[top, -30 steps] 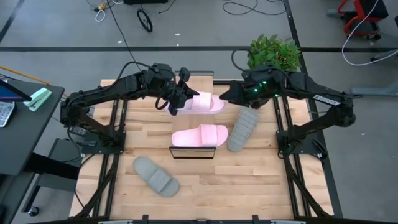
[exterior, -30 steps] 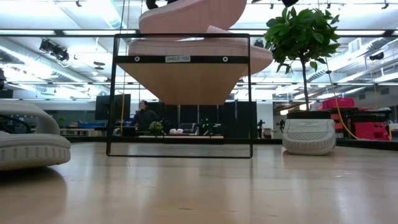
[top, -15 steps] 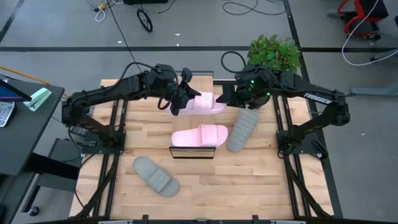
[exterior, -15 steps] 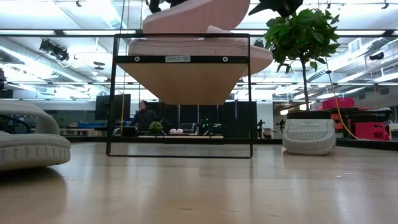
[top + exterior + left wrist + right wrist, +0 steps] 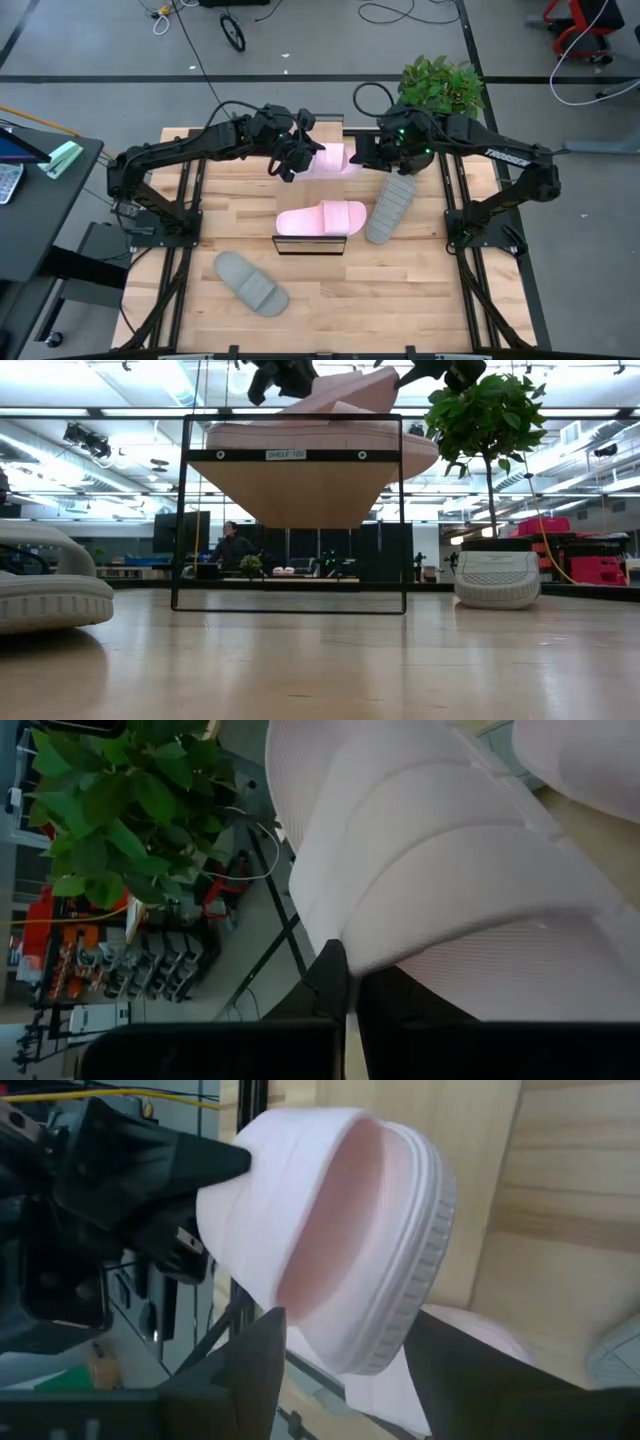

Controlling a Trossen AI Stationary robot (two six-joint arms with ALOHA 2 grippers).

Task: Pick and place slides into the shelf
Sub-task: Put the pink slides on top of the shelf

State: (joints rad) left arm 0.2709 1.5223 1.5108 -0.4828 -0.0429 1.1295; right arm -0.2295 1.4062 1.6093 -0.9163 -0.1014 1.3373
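- Tilted more steeply than a second ago, the raised pink slide (image 5: 330,160) hangs above the shelf (image 5: 310,243), beyond the pink slide (image 5: 322,219) lying there.
- Left pincer (image 5: 291,160) is clamped on it.
- Right pincer (image 5: 357,156) straddles its other end (fingers parted, contact unclear).

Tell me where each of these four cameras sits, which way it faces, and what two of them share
High view: overhead, facing straight down on the table; both arms show, left gripper and right gripper at the raised pink slide.
Low view: at tabletop height, facing level through the shelf; grippers enter at the top.
Left wrist view: on the left arm, close under the pink slide; two dark fingers show.
Right wrist view: on the right arm, facing the slide's end; own fingers astride it.
All share that slide.
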